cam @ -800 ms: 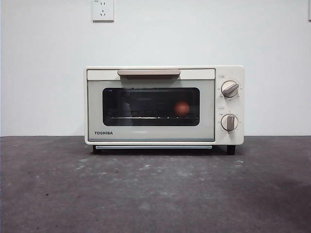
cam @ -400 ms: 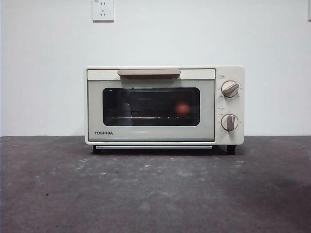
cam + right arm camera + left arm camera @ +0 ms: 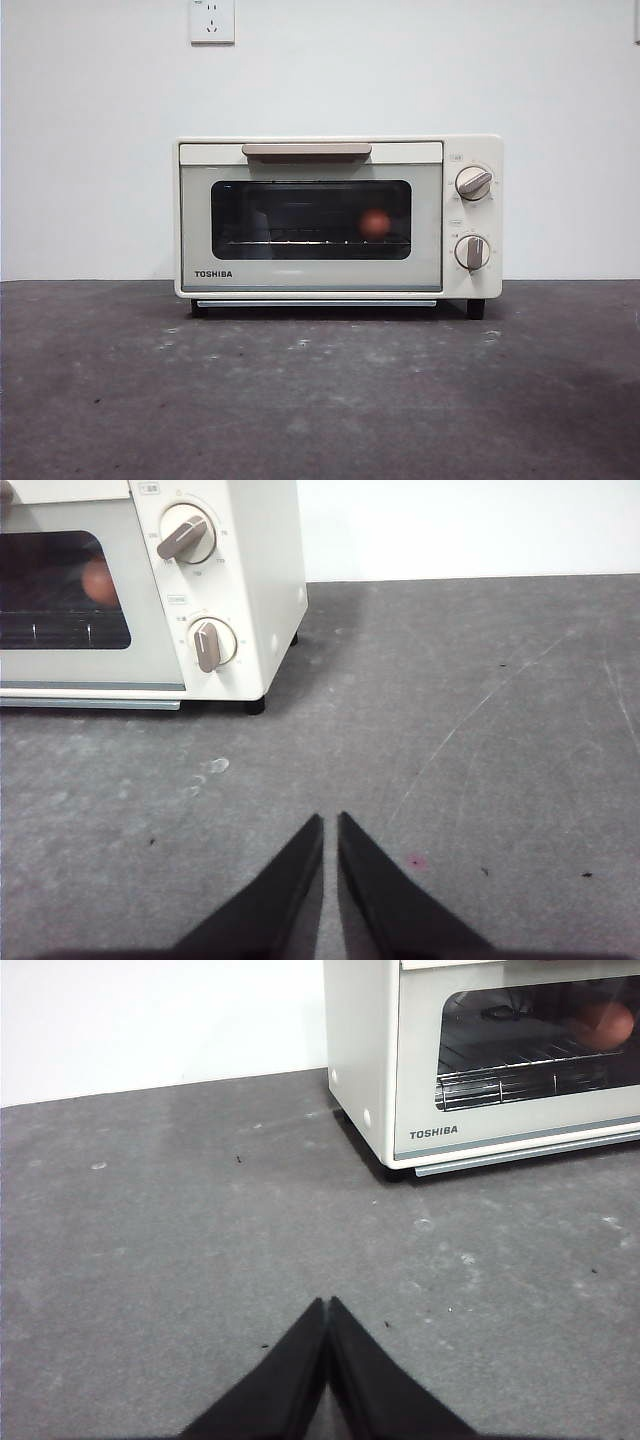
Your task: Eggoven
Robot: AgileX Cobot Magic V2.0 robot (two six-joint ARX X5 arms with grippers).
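The cream TOSHIBA oven (image 3: 338, 217) stands on the dark table against the white wall, its glass door closed under the beige handle (image 3: 306, 149). Behind the glass the orange-brown egg (image 3: 375, 223) rests on the wire rack, right of the middle; it also shows as the egg (image 3: 606, 1025) and the egg (image 3: 99, 581) in the wrist views. My left gripper (image 3: 327, 1305) is shut and empty over bare table, off the oven's (image 3: 480, 1055) left front corner. My right gripper (image 3: 330, 820) is shut and empty, off the oven's (image 3: 150, 580) right front corner. Neither arm shows in the front view.
Two knobs (image 3: 473, 183) (image 3: 472, 252) sit on the oven's right panel. A wall socket (image 3: 212, 20) is above the oven. The grey tabletop (image 3: 320, 390) stretches in front, with faint scuff marks.
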